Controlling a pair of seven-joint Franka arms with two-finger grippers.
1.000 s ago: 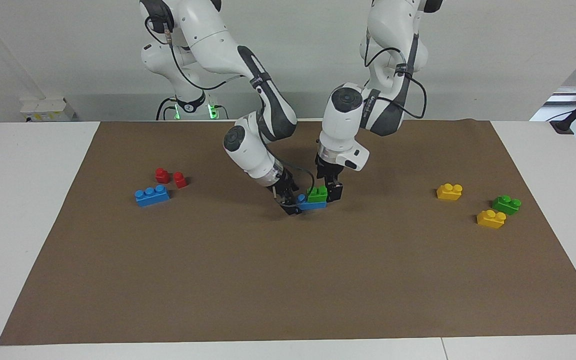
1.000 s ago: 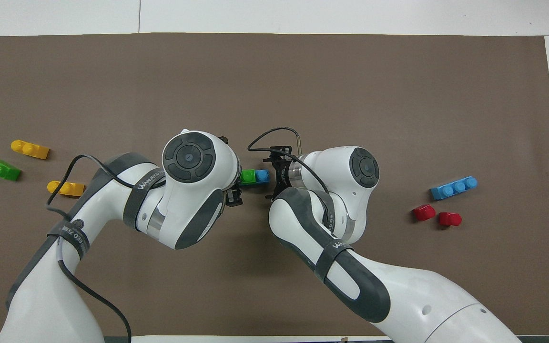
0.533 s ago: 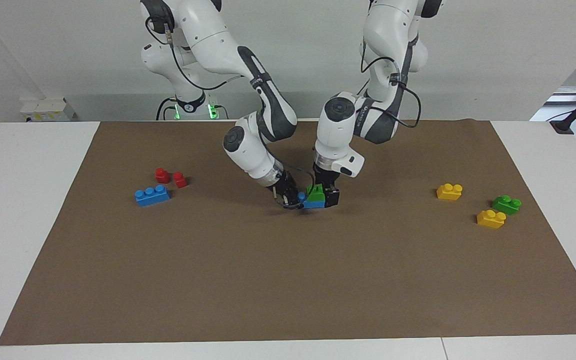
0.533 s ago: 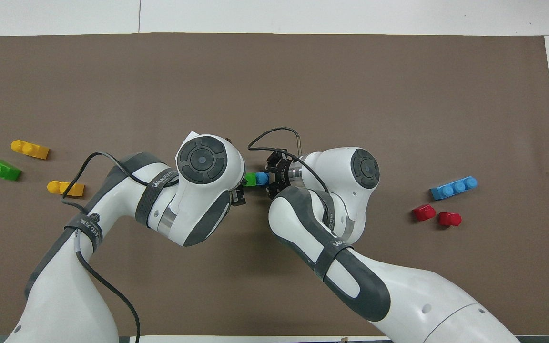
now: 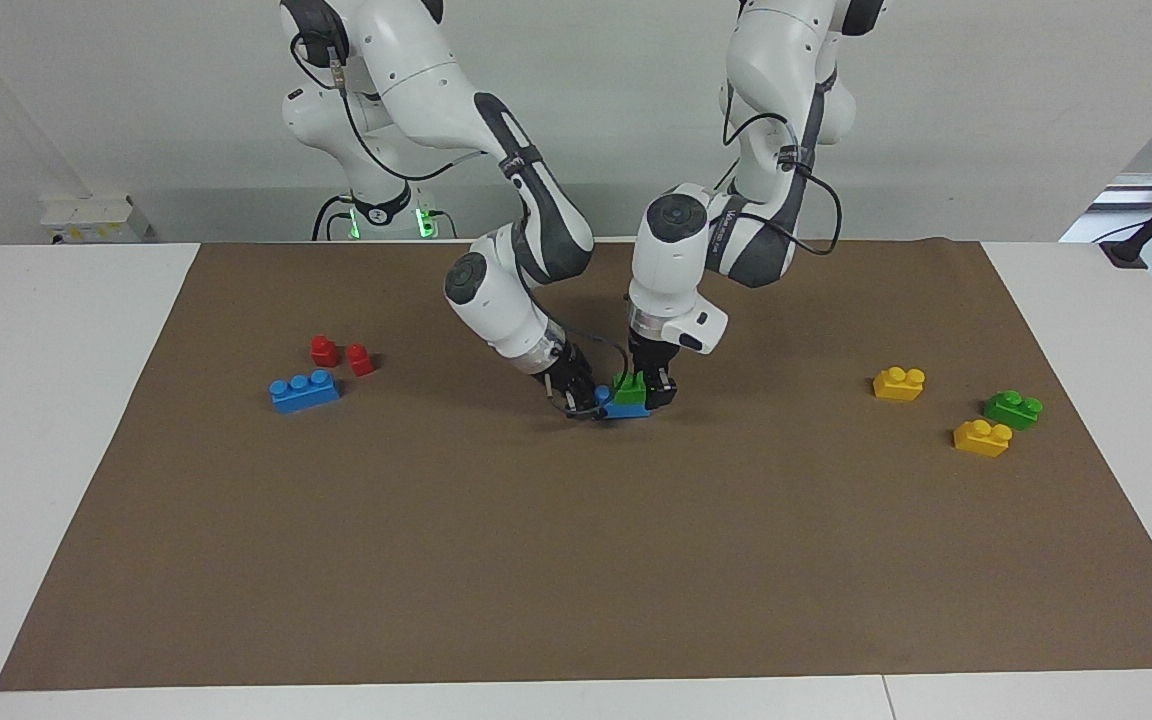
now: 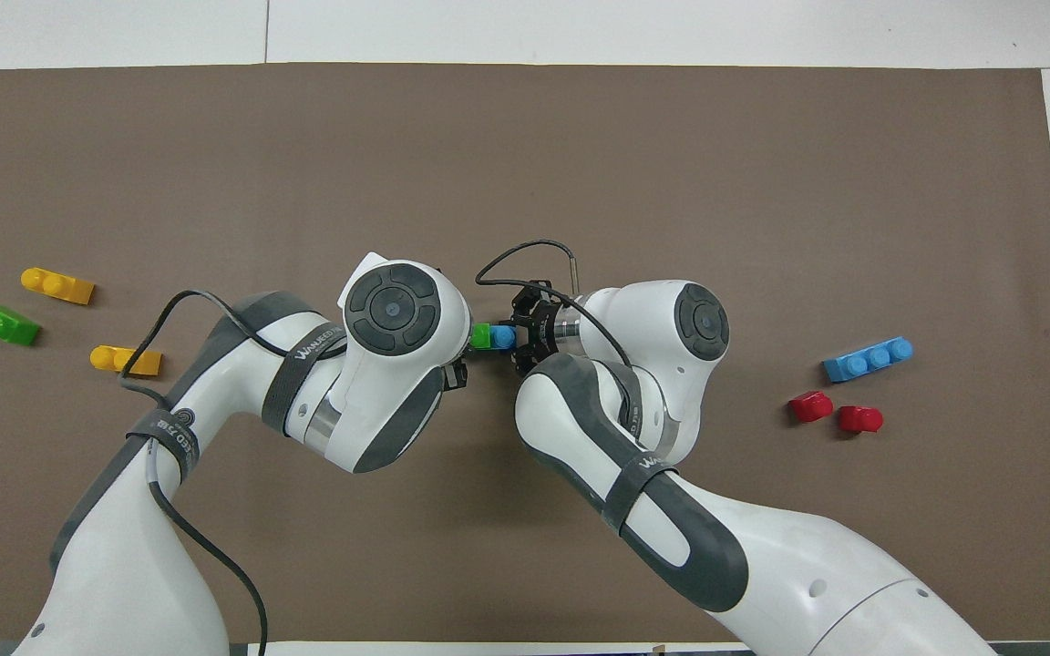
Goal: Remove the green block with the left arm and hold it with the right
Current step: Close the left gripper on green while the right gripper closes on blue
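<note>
The green block (image 5: 629,386) sits stacked on one end of a three-stud blue brick (image 5: 626,408) at the middle of the brown mat. It shows in the overhead view (image 6: 481,336) beside the blue brick's bare stud (image 6: 503,337). My right gripper (image 5: 579,398) is shut on the blue brick's free end, low at the mat; it shows in the overhead view (image 6: 525,335). My left gripper (image 5: 652,388) is down at the green block, right against it. In the overhead view my left wrist hides it.
A second blue brick (image 5: 304,390) and two red pieces (image 5: 341,355) lie toward the right arm's end. Two yellow bricks (image 5: 899,383) (image 5: 982,437) and another green brick (image 5: 1013,408) lie toward the left arm's end. The mat's (image 5: 576,560) half farther from the robots is bare.
My left gripper has come down against the green block. My right gripper has shifted slightly with the blue brick.
</note>
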